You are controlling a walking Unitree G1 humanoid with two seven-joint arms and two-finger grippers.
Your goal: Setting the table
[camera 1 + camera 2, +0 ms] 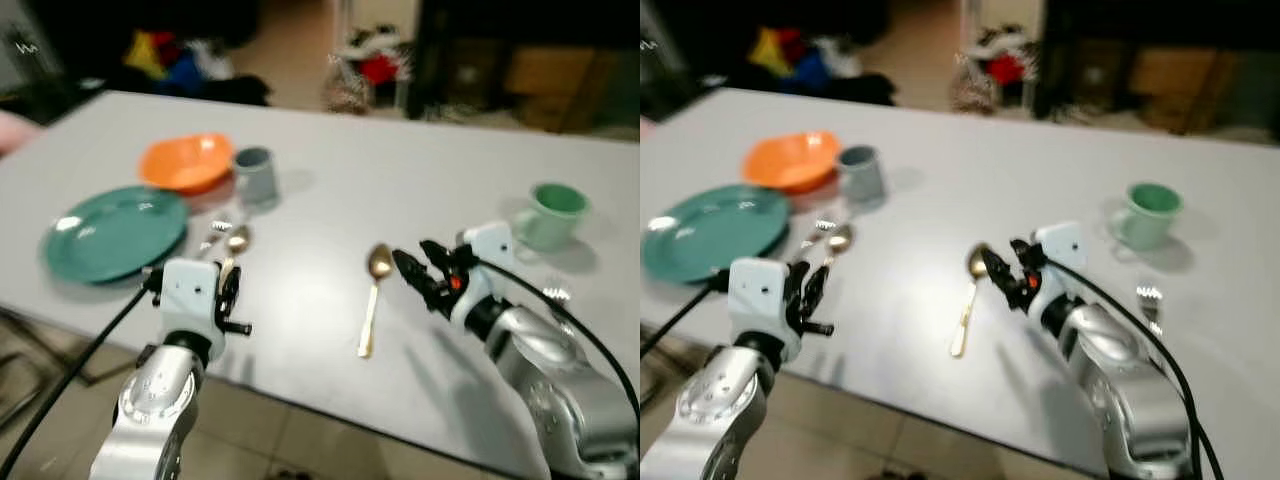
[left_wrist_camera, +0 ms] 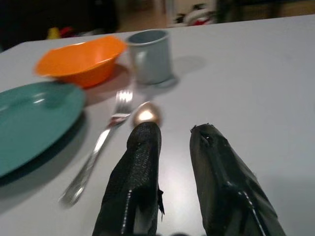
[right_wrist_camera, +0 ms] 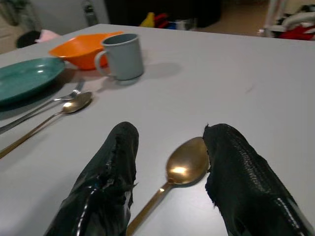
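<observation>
the gold spoon (image 1: 374,293) lies flat at centre frame on the grey table (image 1: 400,170), its bowl just beside the right gripper (image 1: 410,266), whose fingers are spread and empty. thin, stiff, slick metal: likely best pinched across the handle. the left gripper (image 2: 172,135), also unclenched, hovers lower left.

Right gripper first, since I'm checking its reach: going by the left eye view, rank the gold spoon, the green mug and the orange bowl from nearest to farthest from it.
From the right gripper:
1. Gold spoon, its bowl just off the fingertips, toward the robot's left.
2. Green mug, farther back on the robot's right.
3. Orange bowl, far across the table on the robot's left, beside the grey cup.
</observation>
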